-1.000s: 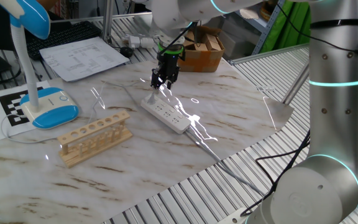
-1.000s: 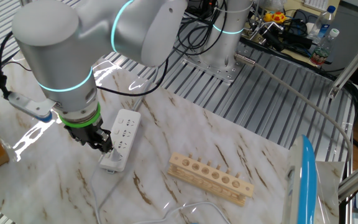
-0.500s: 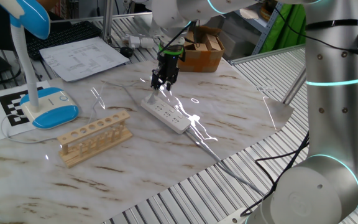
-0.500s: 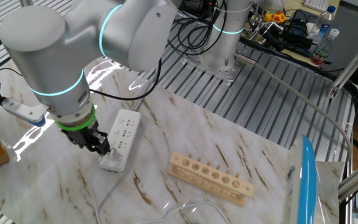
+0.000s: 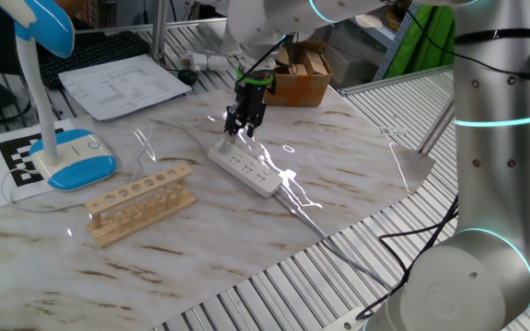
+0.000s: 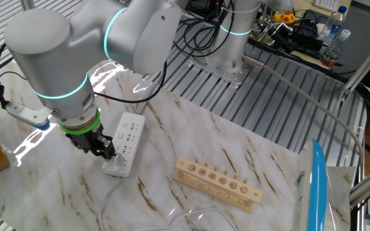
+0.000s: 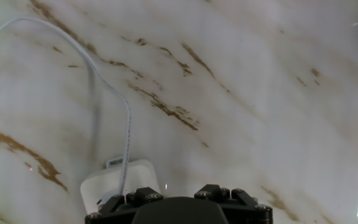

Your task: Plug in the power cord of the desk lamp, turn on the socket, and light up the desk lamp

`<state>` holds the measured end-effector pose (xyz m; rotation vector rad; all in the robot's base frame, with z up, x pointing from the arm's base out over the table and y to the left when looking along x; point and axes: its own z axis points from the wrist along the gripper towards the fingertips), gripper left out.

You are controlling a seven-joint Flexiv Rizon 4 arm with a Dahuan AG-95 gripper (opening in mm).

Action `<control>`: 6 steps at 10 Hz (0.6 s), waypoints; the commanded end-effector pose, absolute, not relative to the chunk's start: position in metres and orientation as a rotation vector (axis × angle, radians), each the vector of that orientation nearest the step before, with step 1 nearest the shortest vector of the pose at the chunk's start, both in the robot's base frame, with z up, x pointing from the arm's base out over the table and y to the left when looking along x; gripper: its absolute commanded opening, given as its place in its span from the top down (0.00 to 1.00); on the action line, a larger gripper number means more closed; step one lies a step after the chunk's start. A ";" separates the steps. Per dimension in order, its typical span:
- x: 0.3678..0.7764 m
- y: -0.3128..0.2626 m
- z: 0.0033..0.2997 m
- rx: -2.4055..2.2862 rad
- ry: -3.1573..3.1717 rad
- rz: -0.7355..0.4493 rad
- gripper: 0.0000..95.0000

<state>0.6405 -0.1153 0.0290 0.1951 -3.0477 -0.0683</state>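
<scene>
The black 2-finger gripper (image 5: 238, 129), jaws closed on a white plug, hangs over the long white plastic power strip (image 5: 245, 167) mid-worktop (image 5: 339, 156); blue-and-white desk lamp (image 5: 58, 138) at 9 o'clock.
</scene>
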 end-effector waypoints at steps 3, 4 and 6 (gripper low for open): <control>0.636 -0.113 0.025 0.181 -3.049 -0.097 0.40; 0.636 -0.113 0.024 0.180 -3.050 -0.097 0.40; 0.636 -0.113 0.024 0.178 -3.047 -0.104 0.40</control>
